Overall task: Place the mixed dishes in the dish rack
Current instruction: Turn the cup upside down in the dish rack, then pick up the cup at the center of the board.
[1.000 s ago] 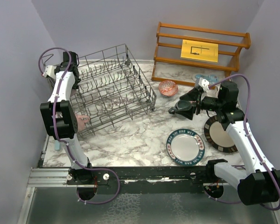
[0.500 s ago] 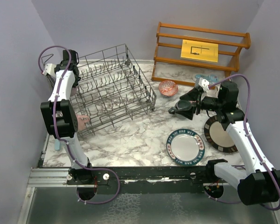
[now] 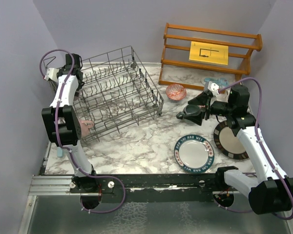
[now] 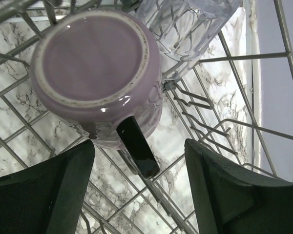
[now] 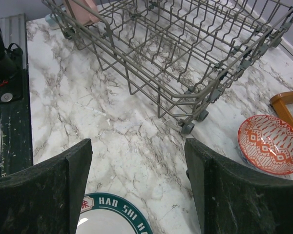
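Counter: white marble-look surface with grey veins. Plates, two, round and glazed, lie flat on it to the near right of the dish rack. They are the blue-rimmed lettered plate and, farther right, the dark-rimmed beige plate. Right end effector: matte black fingers spread wide with nothing between them, above a dark grey-green mug to the right of the rack. The dish rack is a rectangular basket of grey metal wire with rows of upright tines and small wheels at its corners, and three pieces show in it. The pink mug, one, lies tilted at the rack's near-left corner. The mauve mug, one, glossy, sits base-up among the tines with a dark handle. The clear glass, one, with a cut pattern, is just beside that mug. Left end effector: at the rack's far-left end, fingers wide apart on either side of the mauve mug's handle and gripping nothing. The red-patterned bowl, one in view, small and round, sits on the counter near the rack's right side. Wooden shelf: orange-brown, slatted, beyond and right of the rack, bearing one yellow card.
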Controlling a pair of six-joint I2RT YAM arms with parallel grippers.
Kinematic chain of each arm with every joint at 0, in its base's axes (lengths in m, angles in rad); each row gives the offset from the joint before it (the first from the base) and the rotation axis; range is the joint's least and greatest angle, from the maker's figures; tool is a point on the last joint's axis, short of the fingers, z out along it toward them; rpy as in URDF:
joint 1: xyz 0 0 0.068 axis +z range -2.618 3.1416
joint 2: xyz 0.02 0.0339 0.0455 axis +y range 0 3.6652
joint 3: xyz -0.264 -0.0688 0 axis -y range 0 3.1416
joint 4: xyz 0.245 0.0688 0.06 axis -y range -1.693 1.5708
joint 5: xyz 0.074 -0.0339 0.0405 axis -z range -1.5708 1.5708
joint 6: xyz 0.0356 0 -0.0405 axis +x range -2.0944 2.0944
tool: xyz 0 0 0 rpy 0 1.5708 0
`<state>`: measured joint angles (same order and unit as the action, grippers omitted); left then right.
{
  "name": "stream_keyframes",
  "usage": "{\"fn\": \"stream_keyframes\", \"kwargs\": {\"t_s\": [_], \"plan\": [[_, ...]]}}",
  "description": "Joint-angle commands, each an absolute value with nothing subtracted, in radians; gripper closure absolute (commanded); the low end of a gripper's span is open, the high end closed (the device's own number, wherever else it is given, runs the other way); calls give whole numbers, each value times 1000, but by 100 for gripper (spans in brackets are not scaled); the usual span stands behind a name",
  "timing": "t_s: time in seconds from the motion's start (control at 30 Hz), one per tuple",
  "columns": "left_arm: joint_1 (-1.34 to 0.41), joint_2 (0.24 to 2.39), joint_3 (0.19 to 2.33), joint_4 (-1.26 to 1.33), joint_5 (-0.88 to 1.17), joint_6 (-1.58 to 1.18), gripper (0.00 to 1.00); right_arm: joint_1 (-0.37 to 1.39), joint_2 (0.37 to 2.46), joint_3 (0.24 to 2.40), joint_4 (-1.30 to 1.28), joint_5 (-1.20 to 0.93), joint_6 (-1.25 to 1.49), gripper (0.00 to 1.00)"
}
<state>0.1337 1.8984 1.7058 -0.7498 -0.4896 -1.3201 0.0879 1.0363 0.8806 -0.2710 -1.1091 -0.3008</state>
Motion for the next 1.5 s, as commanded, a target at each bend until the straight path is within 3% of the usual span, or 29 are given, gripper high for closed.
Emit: {"fn": "stream_keyframes", "kwargs": {"t_s": [0.0,0.4,0.63,0.87,1.13,1.47], "plan": [[145,1810,1670,-751,-551,-1309,23,89,1034,893,-290,-1155,-333,24],[100,1625,1538,-548,-465,-1081,22,89,1045,894,-328,-1257,-387,24],[-6,1418,1283,-179,-241,-858,21,86,1059,895,-352,-1261,-425,23],[-229,1240,1064,140,38,-610,19,39,1076,897,-371,-1332,-445,23],[-477,1151,879,411,396,-598,18,-33,1078,865,-353,-1315,-443,23],[-608,1102,556,947,472,-776,16,-38,1125,921,-394,-1096,-367,15]]}}
